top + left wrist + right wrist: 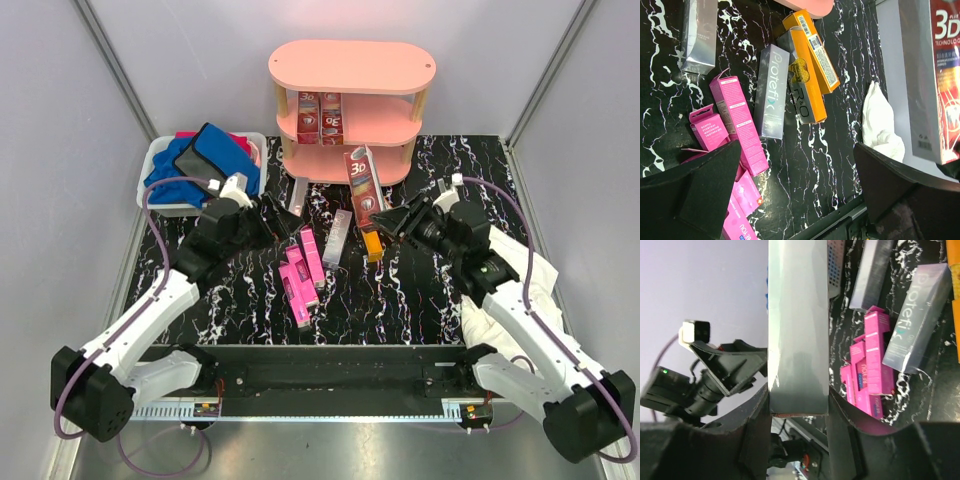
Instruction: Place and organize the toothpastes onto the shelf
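Right end effector (799, 400): you had it clamped on the low end of a dark red toothpaste box (362, 183), with fingers on opposite faces. That kept the box near upright, ready to go onto a tier standing.
Dark red toothpaste box: you held it off the table (420, 300), just in front of the shelf (350, 66), by the right part of the lower tier. I cannot tell whether it touched that tier.
Shelf: two red boxes (319, 117) stood side by side on the left of the middle tier, print facing out. I judge you carried the held one upright to match that row.
Left end effector (796, 155): its fingers stood wide apart with nothing between them, hovering near the pink boxes (737, 122), probably poised for the next pick.
Loose boxes: a silver box (771, 92) and an orange box (815, 55) lay flat on the table between the arms, where either arm could likely reach them.
Progress: early, since most toothpastes lay off the shelf.
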{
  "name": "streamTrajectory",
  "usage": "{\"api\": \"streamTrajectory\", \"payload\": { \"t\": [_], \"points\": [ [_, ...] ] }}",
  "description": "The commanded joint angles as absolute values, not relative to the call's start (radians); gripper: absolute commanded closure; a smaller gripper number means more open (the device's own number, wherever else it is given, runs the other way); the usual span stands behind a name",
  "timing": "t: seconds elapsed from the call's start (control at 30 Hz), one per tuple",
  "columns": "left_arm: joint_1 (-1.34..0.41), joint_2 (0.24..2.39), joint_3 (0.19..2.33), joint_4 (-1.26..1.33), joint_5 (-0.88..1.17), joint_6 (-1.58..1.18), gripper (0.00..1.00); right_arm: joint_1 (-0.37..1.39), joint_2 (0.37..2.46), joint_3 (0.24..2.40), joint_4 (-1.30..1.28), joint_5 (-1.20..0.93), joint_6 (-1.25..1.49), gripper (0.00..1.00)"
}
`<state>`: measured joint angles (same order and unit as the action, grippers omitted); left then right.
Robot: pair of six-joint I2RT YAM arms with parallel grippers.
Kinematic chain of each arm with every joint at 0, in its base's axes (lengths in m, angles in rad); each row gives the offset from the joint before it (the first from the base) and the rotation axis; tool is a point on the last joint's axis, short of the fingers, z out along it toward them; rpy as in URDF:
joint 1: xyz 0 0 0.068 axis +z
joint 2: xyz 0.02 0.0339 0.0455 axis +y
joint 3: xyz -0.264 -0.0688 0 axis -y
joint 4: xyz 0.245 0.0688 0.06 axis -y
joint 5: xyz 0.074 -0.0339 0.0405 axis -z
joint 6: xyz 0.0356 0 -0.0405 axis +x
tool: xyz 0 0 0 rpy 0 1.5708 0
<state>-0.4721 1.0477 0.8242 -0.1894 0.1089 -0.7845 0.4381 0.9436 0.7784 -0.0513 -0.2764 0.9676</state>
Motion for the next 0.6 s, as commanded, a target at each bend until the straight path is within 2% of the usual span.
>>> {"api": "streamTrajectory", "payload": {
  "t": [0.0, 0.33, 0.57],
  "points": [
    [-0.468, 1.011, 0.833, -0.164, 0.107, -0.762, 0.01, 0.347, 0.980, 0.772, 0.196, -0.492, 1.067, 0.83],
    [-0.468, 0.992, 0.802, -0.143, 0.135, -0.775, 0.01, 0.246, 1.185, 0.885, 0.284, -0.586, 1.074, 0.83],
    [-0.469, 0.992, 0.772, -0.117, 0.156, -0.781, 0.01, 0.187, 1.373, 1.040, 0.331, -0.600, 1.088, 0.83]
  ]
}}
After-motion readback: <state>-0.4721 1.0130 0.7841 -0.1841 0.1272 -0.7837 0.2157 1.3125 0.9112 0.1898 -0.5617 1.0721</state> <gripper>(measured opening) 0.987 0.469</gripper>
